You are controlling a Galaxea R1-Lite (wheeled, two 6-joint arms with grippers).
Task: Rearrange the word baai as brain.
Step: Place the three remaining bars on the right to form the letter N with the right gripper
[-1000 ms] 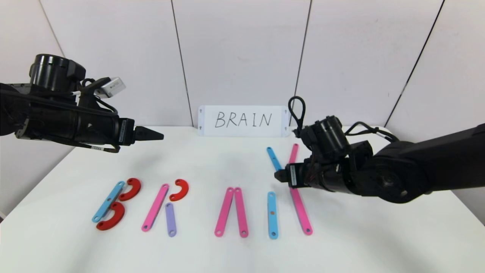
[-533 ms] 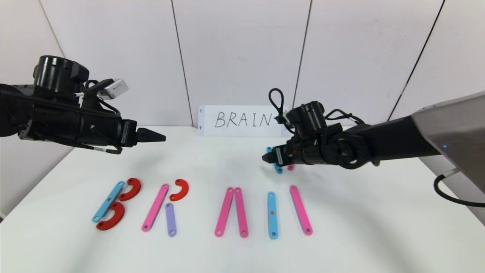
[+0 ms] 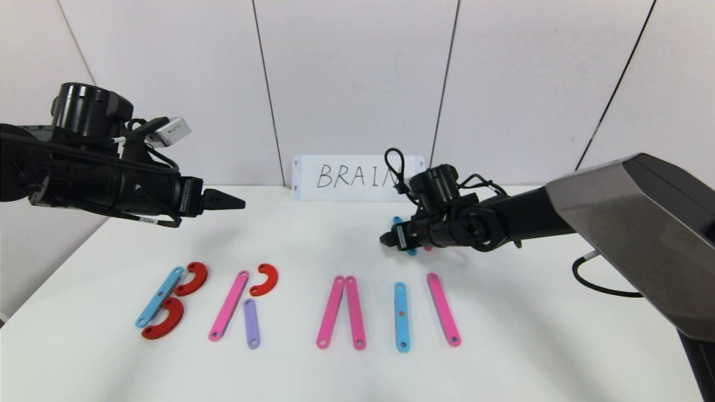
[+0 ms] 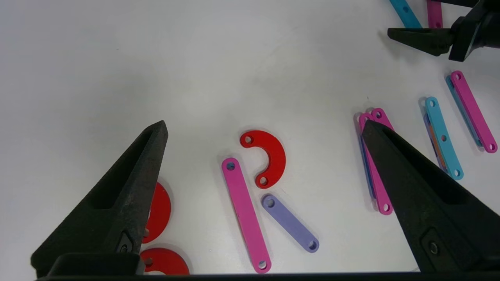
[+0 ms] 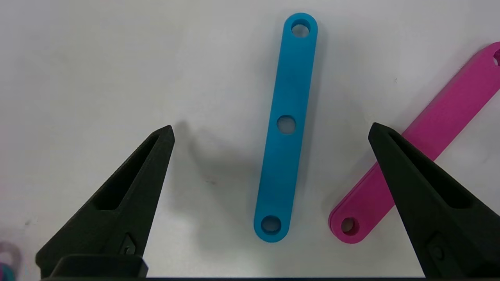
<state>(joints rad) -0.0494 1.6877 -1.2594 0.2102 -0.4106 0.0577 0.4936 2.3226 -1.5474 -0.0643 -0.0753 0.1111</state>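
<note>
1. The right gripper [image 3: 386, 239] is hovering low over the far right part of the white table [image 3: 313, 234], just above a loose blue bar [image 5: 286, 128] and a loose pink bar [image 5: 414, 156] lying behind the row of letters.
2. Its jaws are standing wide apart and holding nothing; in the right wrist view the blue bar is lying between the two fingers [image 5: 117, 207], untouched, with the pink bar slanting beside it.
3. The left gripper [image 3: 226, 199] is hanging in the air over the far left of the table, jaws spread wide and empty.
4. The letters are lying in a row along the near side of the table. From the left: a blue bar with two red C-curves [image 3: 173, 301]; a pink bar [image 3: 229, 306] with a red C-curve [image 3: 265, 280] and a short purple bar [image 3: 251, 324]; two pink bars meeting at the top [image 3: 342, 312]; an upright blue bar [image 3: 401, 317]; a slanted pink bar [image 3: 443, 309].
5. A white card [image 3: 357, 177] reading BRAIN is standing at the far edge against the wall, with the right arm partly covering its right end.
</note>
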